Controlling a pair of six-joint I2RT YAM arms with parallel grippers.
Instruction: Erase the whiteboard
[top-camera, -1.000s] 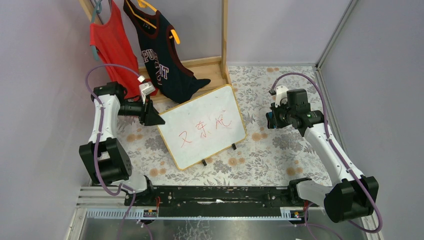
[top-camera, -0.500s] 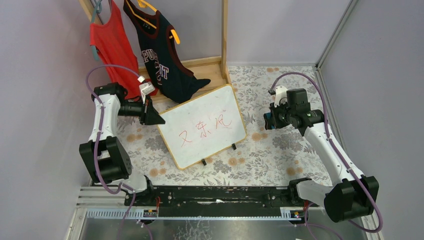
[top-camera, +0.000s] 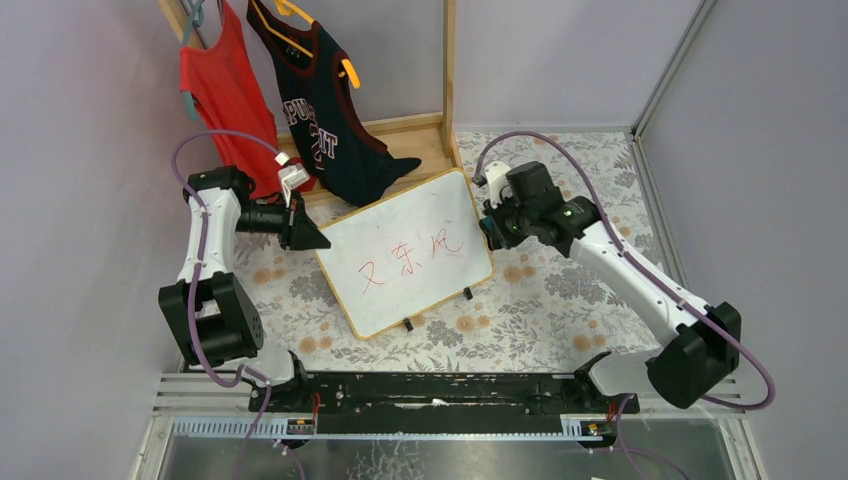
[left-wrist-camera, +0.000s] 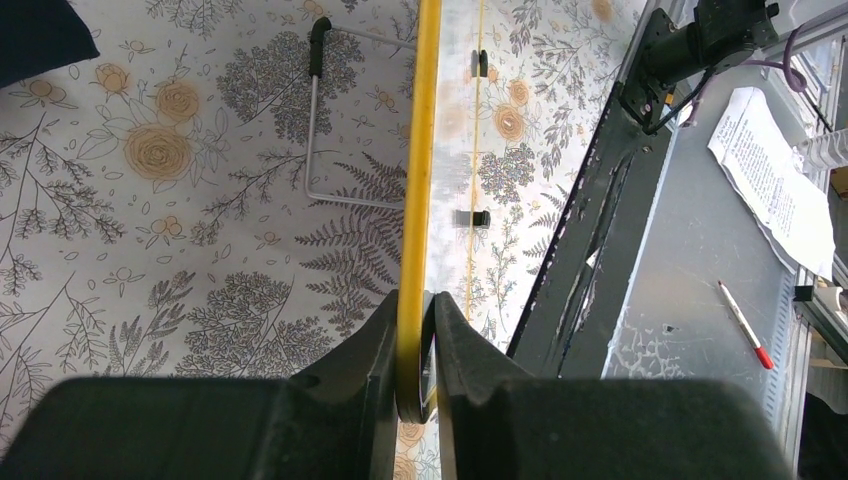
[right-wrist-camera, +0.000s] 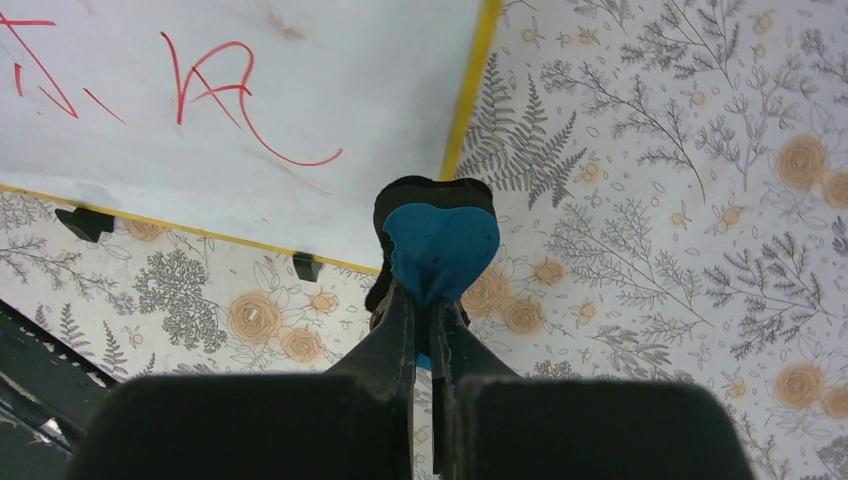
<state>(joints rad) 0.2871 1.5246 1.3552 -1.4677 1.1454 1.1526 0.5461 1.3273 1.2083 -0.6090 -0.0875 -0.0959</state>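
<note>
The whiteboard (top-camera: 410, 250) stands tilted on small black clip feet, with red handwritten marks (top-camera: 408, 258) across its middle. My left gripper (top-camera: 315, 238) is shut on its left edge; in the left wrist view the yellow frame (left-wrist-camera: 417, 150) runs between my fingers (left-wrist-camera: 375, 350). My right gripper (top-camera: 488, 228) is at the board's right edge, shut on a blue and black eraser (right-wrist-camera: 438, 245). In the right wrist view the eraser hangs over the board's lower right corner, just right of the red marks (right-wrist-camera: 230, 95).
A wooden clothes rack (top-camera: 447, 70) behind the board holds a red shirt (top-camera: 225, 90) and a dark jersey (top-camera: 325, 110). Grey walls close in left, back and right. The floral tablecloth (top-camera: 560, 290) covers the table. A black rail (top-camera: 440, 390) runs along the near edge.
My right arm has swung left with the eraser, from well right of the board to its right edge. The left gripper and the board have not moved.
</note>
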